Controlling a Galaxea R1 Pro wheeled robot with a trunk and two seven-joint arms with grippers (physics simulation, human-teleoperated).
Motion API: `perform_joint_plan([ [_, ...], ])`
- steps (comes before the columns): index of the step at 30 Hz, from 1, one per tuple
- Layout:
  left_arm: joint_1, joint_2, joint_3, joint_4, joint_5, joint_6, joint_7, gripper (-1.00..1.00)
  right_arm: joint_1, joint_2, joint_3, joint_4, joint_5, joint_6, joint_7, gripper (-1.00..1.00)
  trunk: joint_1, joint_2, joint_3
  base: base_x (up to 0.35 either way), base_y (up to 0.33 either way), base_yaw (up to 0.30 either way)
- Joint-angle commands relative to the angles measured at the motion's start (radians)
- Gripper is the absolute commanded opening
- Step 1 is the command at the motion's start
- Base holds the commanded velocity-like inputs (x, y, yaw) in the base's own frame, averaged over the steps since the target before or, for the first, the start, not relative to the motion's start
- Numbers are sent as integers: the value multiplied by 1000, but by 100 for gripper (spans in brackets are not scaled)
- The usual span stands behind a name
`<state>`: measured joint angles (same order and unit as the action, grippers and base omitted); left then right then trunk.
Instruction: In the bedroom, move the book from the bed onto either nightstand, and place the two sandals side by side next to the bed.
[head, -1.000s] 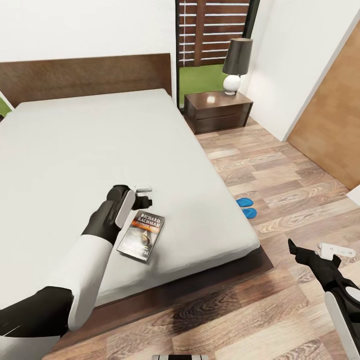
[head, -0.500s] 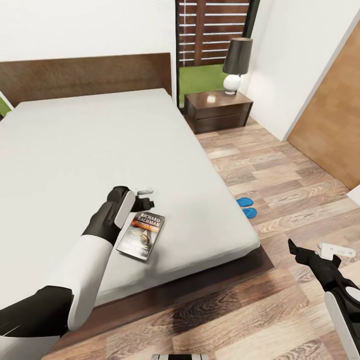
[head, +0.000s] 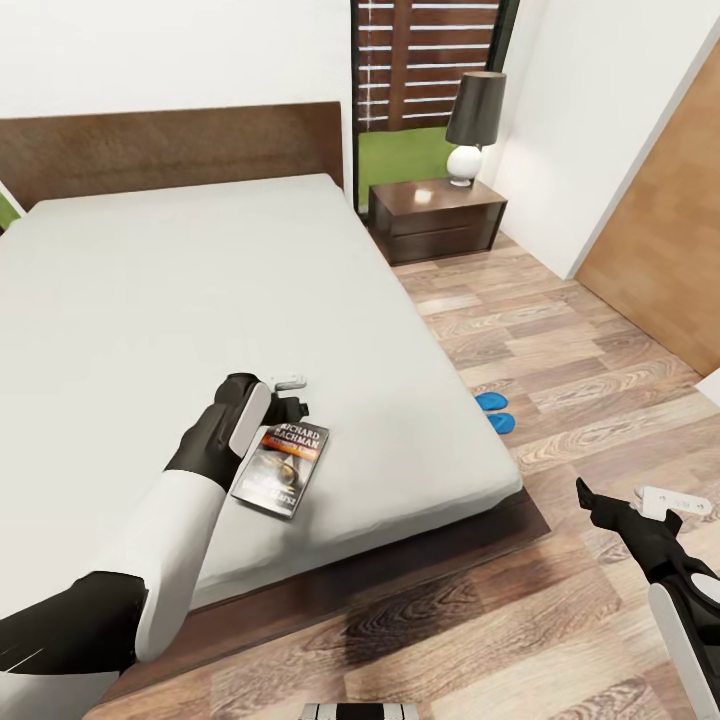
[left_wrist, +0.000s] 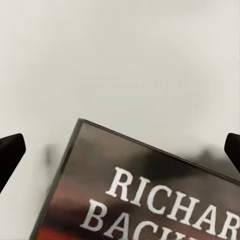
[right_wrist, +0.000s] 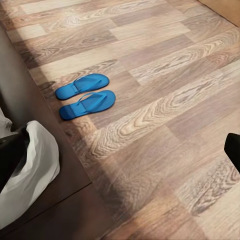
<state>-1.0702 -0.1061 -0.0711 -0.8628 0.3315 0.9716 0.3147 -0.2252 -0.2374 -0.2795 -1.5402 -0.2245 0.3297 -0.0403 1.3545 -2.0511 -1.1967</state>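
While the bedroom's wood-plank floor (head: 560, 330) stretched along the right, the bed (head: 150, 300) took up most of the head view, its light-grey mattress backed by a dark headboard. Beyond the bed's far corner stood the nightstand (head: 437, 218), carrying a lamp (head: 472, 128) with a dark shade on its top surface, in front of a window showing slatted fence and grass. The left gripper (head: 290, 395) hung over the mattress near the bed's foot, fingers (left_wrist: 10, 152) spread wide apart and released, holding nothing. The book (head: 283, 467) lay flat on the mattress just beside that gripper, its near edge reaching under it; the wrist view showed white cover lettering between the 2 fingers. The right gripper (head: 625, 500) hovered over the floor, fingers parted and empty. The 2 sandals (right_wrist: 85, 96) lay side by side on the floor close to the bed's side.
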Motion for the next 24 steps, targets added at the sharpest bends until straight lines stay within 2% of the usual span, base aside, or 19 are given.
perform_joint_plan([
  [1,0,0,-2,-1,11,2,10,100,0,0,0,-1,-10,5,-4,100,0,0,-1,0,0,0],
  [11,-1,0,-2,-1,10,2,10,100,0,0,0,-1,-10,5,-4,100,0,0,-1,0,0,0],
  [15,-1,0,-1,-1,10,2,9,100,0,0,0,-1,-10,5,-4,100,15,-28,-13,0,0,0],
  [24,-1,0,-1,-1,11,2,8,100,0,0,0,-1,-10,5,-4,100,15,-28,-13,0,0,0],
])
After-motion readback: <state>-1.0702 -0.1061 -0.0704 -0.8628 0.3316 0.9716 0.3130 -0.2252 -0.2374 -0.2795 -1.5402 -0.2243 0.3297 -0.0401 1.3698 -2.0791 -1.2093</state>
